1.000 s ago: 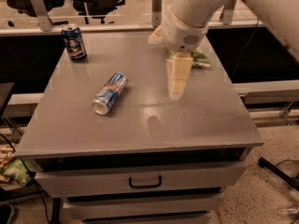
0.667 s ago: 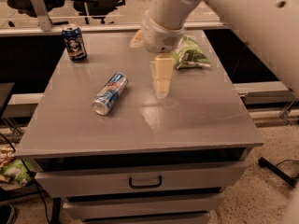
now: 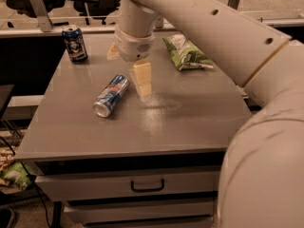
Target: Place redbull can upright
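The redbull can [image 3: 110,96] is slim, silver and blue, and lies on its side on the grey table [image 3: 190,122], left of centre, with its silver top pointing to the front left. My gripper [image 3: 143,82] hangs from the white arm [image 3: 199,18], pointing down, just to the right of the can's far end and close above the tabletop. It holds nothing that I can see, and a small gap separates it from the can.
A wider dark-blue can [image 3: 75,43] stands upright at the back left corner. A green snack bag [image 3: 186,52] lies at the back right. Drawers with a handle [image 3: 147,186] sit under the tabletop. My arm fills the right side of the view.
My gripper has moved left across the table, from near the snack bag to right beside the lying can. The can has not moved.
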Controlling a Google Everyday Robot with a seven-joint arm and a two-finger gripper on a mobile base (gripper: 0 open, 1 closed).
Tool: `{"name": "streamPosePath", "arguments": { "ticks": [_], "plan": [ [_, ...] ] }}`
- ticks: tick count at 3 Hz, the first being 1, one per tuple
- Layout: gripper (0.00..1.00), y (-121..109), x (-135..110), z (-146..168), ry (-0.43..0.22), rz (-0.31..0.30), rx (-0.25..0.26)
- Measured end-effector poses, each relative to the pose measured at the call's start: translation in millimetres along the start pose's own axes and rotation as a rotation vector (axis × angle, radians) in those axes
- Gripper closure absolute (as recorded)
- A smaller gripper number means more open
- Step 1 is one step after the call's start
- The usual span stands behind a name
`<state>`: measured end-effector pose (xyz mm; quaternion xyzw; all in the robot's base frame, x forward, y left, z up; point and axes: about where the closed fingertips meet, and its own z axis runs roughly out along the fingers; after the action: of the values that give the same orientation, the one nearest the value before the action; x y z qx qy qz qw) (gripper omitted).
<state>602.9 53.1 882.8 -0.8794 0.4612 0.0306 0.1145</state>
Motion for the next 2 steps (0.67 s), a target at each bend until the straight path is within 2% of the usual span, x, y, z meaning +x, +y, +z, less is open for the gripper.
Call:
{"name": "streamPosePath", "arguments": {
  "ticks": [1,2],
  "plan": [
    [0.0,-13,-13,14,0.01,-0.079,-0.033],
    [0.0,-21,-24,25,0.036,-0.194,-0.065]
  ]
}}
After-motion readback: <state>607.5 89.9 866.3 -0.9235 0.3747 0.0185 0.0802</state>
